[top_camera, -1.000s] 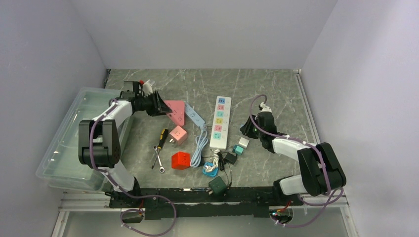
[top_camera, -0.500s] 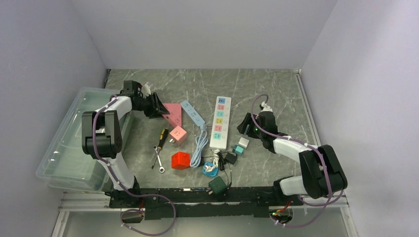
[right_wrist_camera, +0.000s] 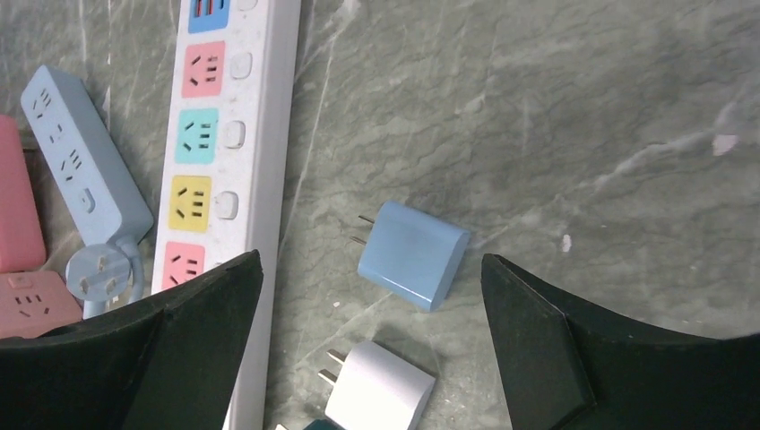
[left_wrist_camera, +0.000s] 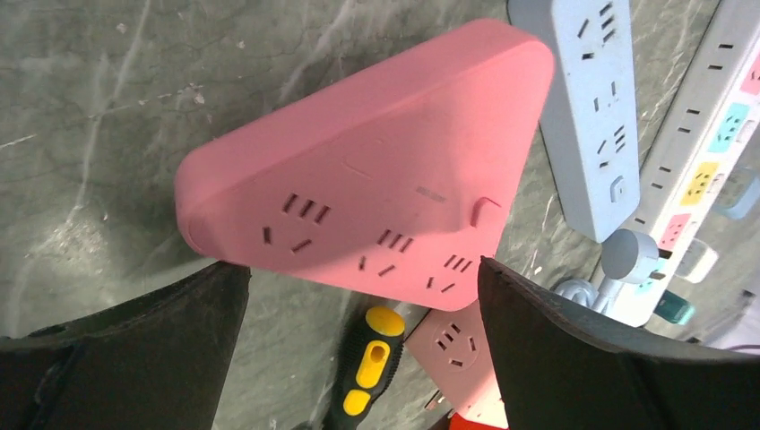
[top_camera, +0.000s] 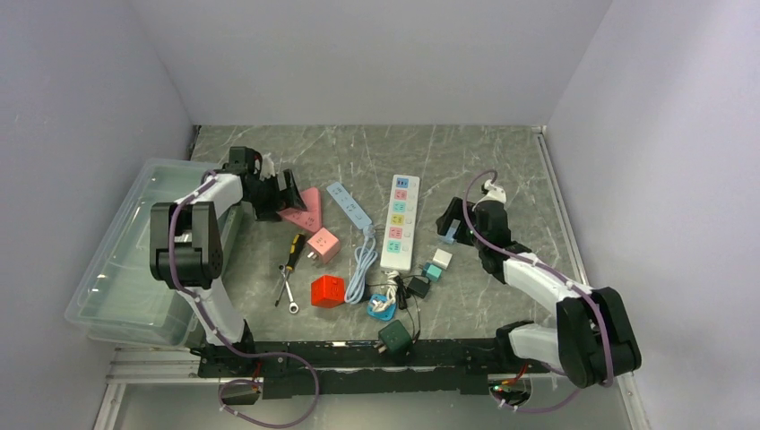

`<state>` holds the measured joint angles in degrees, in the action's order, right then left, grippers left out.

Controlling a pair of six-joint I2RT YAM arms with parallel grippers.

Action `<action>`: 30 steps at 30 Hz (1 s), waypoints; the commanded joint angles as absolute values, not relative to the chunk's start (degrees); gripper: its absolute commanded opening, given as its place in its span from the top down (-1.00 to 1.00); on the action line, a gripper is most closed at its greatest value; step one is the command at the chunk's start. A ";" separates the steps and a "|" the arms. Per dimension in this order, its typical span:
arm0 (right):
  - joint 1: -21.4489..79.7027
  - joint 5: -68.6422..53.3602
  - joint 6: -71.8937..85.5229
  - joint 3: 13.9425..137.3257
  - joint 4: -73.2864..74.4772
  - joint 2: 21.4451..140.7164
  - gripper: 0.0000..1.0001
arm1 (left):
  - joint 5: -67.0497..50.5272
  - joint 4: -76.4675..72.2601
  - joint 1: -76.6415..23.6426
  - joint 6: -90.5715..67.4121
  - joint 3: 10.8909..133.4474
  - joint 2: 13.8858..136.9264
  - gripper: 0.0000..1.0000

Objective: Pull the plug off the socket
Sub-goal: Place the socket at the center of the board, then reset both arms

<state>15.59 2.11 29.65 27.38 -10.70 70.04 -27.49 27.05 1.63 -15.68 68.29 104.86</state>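
Observation:
A small blue plug (right_wrist_camera: 412,253) lies loose on the table, its two prongs pointing at the white power strip (right_wrist_camera: 224,134) and a little apart from it. My right gripper (right_wrist_camera: 372,258) hangs open above it, one finger on each side, touching nothing. From above, the right gripper (top_camera: 451,224) sits just right of the white strip (top_camera: 399,224). The pink triangular socket (left_wrist_camera: 367,179) lies flat with nothing plugged in. My left gripper (left_wrist_camera: 358,269) is open at its near edge. In the top view the left gripper (top_camera: 285,190) is beside the pink socket (top_camera: 305,206).
A light blue strip (top_camera: 349,206) lies between the pink socket and the white strip. A screwdriver (left_wrist_camera: 372,376), wrench (top_camera: 287,291), pink cube adapter (top_camera: 323,244), red cube (top_camera: 328,291), white plug (right_wrist_camera: 381,394) and green adapter (top_camera: 394,338) lie nearer. A clear bin (top_camera: 125,251) stands left.
Both grippers have opened wide. The right arm has risen a little, and the blue plug lies free beneath it. The left gripper has come down to the pink socket.

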 commanded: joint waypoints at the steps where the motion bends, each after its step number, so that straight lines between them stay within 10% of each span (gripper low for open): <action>1: 15.38 7.18 27.42 28.21 -9.37 66.51 -0.91 | -20.57 26.87 -0.48 -11.67 69.87 97.82 -0.99; 18: 27.92 27.03 17.54 23.67 -9.45 39.19 -0.99 | -0.37 14.76 -9.71 -9.94 55.37 55.25 -0.99; 30: 38.73 30.18 4.37 32.38 -4.70 44.95 -0.99 | 1.52 24.51 -9.93 -6.76 48.88 39.46 -0.99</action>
